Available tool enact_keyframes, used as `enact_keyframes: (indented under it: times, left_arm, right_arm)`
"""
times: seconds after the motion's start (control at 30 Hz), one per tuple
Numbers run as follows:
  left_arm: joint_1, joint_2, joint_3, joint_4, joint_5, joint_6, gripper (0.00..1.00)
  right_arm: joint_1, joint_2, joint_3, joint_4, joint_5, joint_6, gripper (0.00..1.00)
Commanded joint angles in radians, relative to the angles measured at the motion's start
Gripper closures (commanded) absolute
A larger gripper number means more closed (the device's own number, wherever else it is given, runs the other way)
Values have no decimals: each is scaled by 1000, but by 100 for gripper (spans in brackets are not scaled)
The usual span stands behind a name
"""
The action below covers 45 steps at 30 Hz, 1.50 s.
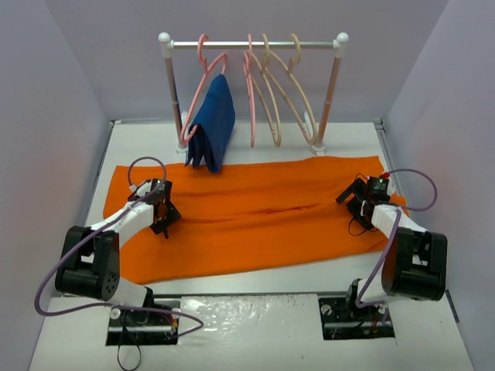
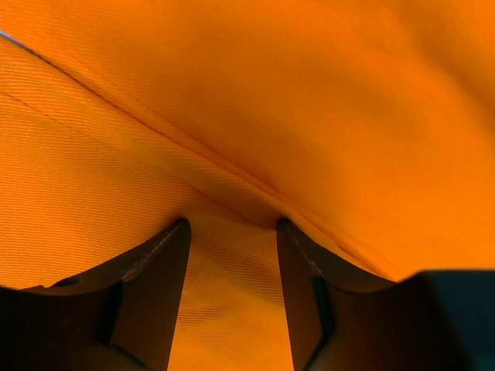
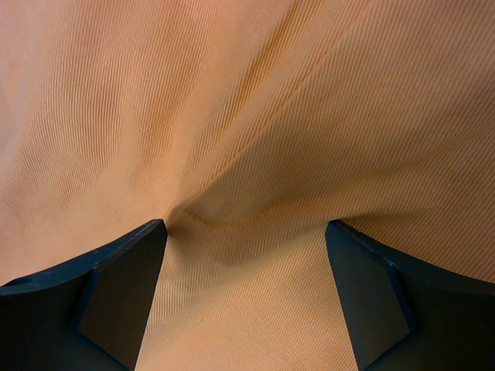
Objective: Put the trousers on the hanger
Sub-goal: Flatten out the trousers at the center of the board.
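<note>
Top view: trousers lie spread flat across the counter, lengthwise left to right, in front of the rail. The hanger hangs on the rail among pink ones, well apart from the cloth; a blue garment hangs at the rail's left. The left arm is down on the left end and the right arm on the right end.

Left wrist: trousers fill the frame. The left jaws stand apart, fairly narrow, pressed into the cloth beside a seam, with cloth between them and nothing clamped.

Right wrist: trousers again. The right jaws stand wide apart with tips on the cloth, which puckers at one tip.

Handling: likely soft, light and floppy, so it will sag and slide. Best to pinch a raised fold at each end.
</note>
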Motion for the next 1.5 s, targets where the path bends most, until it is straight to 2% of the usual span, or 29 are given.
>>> enact_keyframes:
  times: [0.0, 0.23, 0.33, 0.4, 0.5, 0.6, 0.67, 0.8, 0.9, 1.17, 1.37, 1.47]
  left_arm:
    - [65, 82, 9, 89, 16, 0, 56]
    - [137, 73, 66, 53, 55, 8, 56]
    - [136, 35, 94, 43, 64, 29, 52]
    - [130, 1, 126, 10, 71, 57, 46]
    - [99, -97, 147, -34, 80, 102, 37]
    - [52, -194, 139, -83, 84, 129, 33]
    - [-18, -268, 105, -104, 76, 134, 31]
    - [-134, -320, 41, -125, 65, 120, 31]
    - [-180, -322, -1, -129, 77, 99, 30]
    - [-180, -441, -17, -172, 77, 102, 30]
    - [-179, -483, 54, -248, 80, 160, 30]
    - [-177, -486, 77, -271, 75, 190, 29]
  right_arm:
    - [-39, 90, 15, 21, 46, -2, 18]
    - [-39, 90, 83, 19, 58, -17, 18]
    - [-8, 43, 105, -1, 73, -60, 19]
    - [39, -6, 117, -29, 101, -80, 19]
    - [107, -88, 118, -78, 150, -117, 19]
    - [170, -148, 100, -109, 167, -133, 19]
    - [194, -182, 65, -130, 172, -120, 19]
    - [194, -243, 4, -158, 188, -57, 19]
    - [194, -241, -42, -175, 197, 17, 18]
    - [172, -261, -128, -279, 151, 154, 8]
    - [42, -358, -206, -369, 50, 194, 8]
    - [44, -402, -179, -403, 67, 196, 8]
